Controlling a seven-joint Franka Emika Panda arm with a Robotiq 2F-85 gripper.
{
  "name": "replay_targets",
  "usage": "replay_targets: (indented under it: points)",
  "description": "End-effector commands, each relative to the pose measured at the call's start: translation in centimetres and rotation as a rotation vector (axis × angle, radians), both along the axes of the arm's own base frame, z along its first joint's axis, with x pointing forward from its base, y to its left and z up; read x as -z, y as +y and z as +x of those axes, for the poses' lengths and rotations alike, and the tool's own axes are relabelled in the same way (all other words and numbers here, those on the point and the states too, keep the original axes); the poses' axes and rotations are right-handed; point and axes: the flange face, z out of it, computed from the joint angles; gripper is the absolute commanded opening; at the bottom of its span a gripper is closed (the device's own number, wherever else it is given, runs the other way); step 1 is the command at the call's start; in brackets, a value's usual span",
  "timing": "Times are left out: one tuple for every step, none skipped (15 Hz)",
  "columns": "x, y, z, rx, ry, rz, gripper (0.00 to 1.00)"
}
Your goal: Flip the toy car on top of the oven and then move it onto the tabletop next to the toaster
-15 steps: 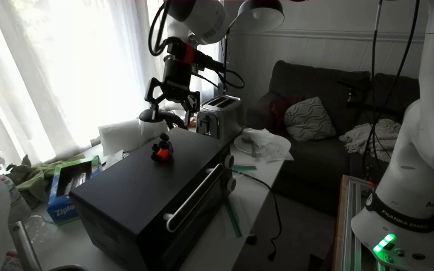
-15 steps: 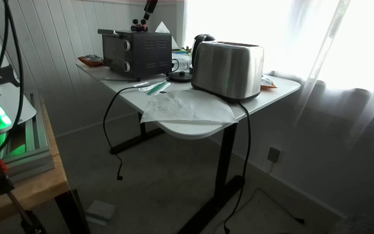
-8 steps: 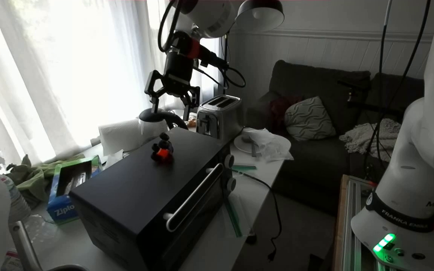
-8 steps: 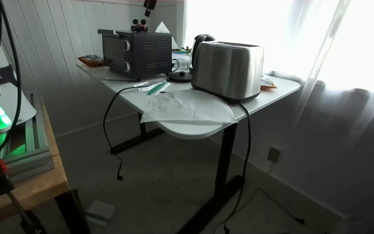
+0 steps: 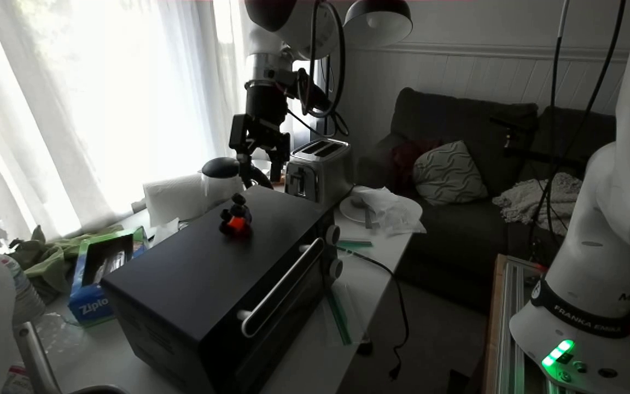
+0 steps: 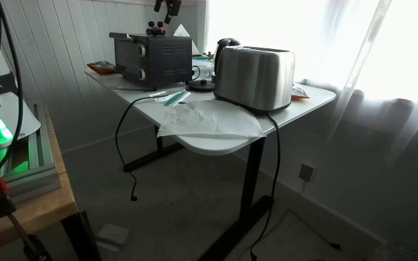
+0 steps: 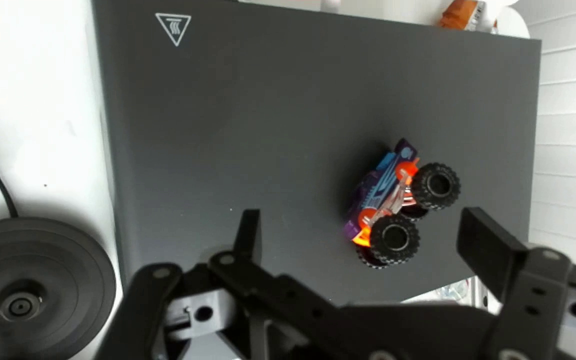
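Paper (image 6: 209, 117), white and crumpled, is spread beside the toaster (image 6: 254, 78), near a rounded corner of the counter (image 6: 210, 145). A round black base (image 7: 38, 287) is set between the toaster and the oven (image 7: 248, 100). Near the middle of the oven's top, the toy car (image 7: 385, 195) is seen tipped on its side, purple, blue and orange, with chunky black wheels. Room is left around it, up to the oven's edges. The fingers (image 7: 488, 245) are spread wide above the oven's top.

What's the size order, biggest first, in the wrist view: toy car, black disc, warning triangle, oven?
Oven, by far
Black disc, though the picture's edge cuts it off
Toy car
Warning triangle, clearly smallest
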Motion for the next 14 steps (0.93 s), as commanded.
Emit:
replay_targets:
  points:
    - [-0.7,0.7,-2.1,-0.167,-0.105,-0.03,1.0]
    - [-0.8,0.9,-2.4,-0.21,-0.134,-0.031,1.0]
    - [-0.9,1.2,-2.7,-0.253,-0.163,-0.027,1.0]
    - [-1.0,1.5,-3.0,-0.295,-0.193,-0.02,1.0]
    - [-1.0,1.7,-3.1,-0.335,-0.223,-0.01,1.0]
    - [-1.1,1.9,-3.3,-0.375,-0.257,-0.001,1.0]
    - [-1.2,2.1,-3.6,-0.417,-0.29,0.008,1.0]
    - [-1.1,2.3,-3.8,-0.459,-0.323,0.016,1.0]
    - [-1.0,2.5,-4.0,-0.504,-0.351,0.026,1.0]
    - [-1.0,2.5,-4.0,-0.541,-0.389,0.036,1.0]
    - [-1.1,2.4,-4.1,-0.558,-0.427,0.058,1.0]
    - [-1.2,2.3,-4.2,-0.57,-0.456,0.072,1.0]
    - [-1.2,2.2,-4.3,-0.584,-0.485,0.091,1.0]
    - [-1.2,2.1,-4.4,-0.6,-0.508,0.104,1.0]
